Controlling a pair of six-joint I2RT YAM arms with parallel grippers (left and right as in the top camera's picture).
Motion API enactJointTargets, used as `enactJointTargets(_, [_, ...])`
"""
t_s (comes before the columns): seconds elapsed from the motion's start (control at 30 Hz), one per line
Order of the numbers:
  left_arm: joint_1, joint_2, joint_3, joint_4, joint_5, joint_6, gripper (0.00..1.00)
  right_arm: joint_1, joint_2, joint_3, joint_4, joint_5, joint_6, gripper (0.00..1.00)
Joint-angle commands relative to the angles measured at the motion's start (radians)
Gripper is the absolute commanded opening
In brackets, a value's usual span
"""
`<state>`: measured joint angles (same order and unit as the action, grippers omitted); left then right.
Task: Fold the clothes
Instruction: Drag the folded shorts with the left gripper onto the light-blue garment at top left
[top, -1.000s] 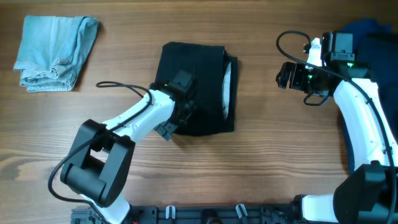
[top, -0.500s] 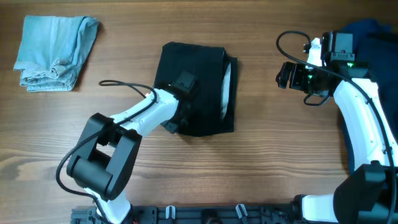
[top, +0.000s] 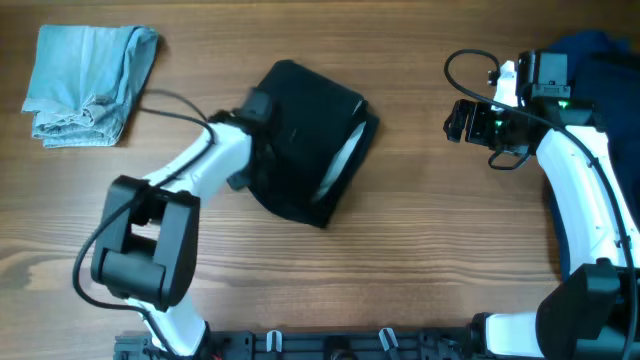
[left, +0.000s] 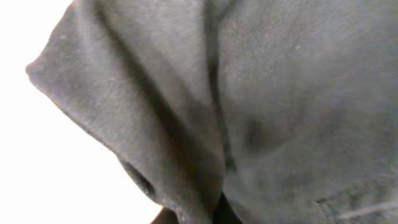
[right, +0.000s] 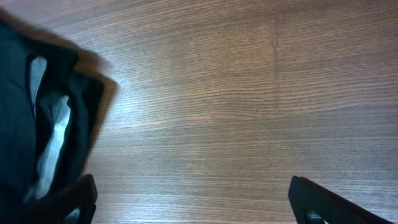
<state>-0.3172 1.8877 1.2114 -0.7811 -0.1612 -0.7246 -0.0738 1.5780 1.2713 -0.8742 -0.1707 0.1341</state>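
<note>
A folded black garment (top: 305, 140) lies mid-table, turned at an angle, with a pale lining showing at its right edge. My left gripper (top: 262, 118) is shut on the garment's left edge. In the left wrist view black cloth (left: 261, 93) fills almost the whole frame, and it bunches into the left gripper (left: 211, 214) at the bottom edge. My right gripper (top: 458, 120) hovers open over bare wood, right of the garment. Its fingers (right: 323, 202) stand wide apart with nothing between them. The garment's right edge (right: 25, 124) shows at the left of the right wrist view.
A folded light blue garment (top: 85, 80) lies at the table's far left corner. Dark blue clothes (top: 600, 45) are heaped at the far right, behind the right arm. The wooden table (top: 430, 250) shows bare wood in front of the black garment.
My left gripper has swung up and left, shifting and rotating the black garment, and has just shut on its left edge. The right arm has not moved.
</note>
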Motion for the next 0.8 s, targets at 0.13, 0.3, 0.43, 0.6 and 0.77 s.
enactJointTargets(0.13, [0.068, 0.01, 0.293, 0.04, -0.284, 0.459, 0.04, 0.002, -0.011, -0.002, 0.002, 0.018, 0.006, 1.0])
enactJointTargets(0.3, [0.1, 0.01, 0.327, 0.237, -0.349, 0.621, 0.21, 0.002, -0.011, -0.002, 0.002, 0.018, 0.006, 1.0])
enactJointTargets(0.43, [0.163, 0.01, 0.327, 0.388, -0.353, 0.62, 0.2, 0.002, -0.011, -0.002, 0.002, 0.018, 0.006, 1.0])
enactJointTargets(0.6, [0.234, 0.01, 0.327, 0.442, -0.273, 0.62, 0.21, 0.002, -0.011, -0.002, 0.002, 0.018, 0.006, 1.0])
enactJointTargets(0.77, [0.306, 0.016, 0.326, 0.266, 0.027, 0.393, 0.59, 0.002, -0.011, -0.002, 0.002, 0.018, 0.006, 1.0])
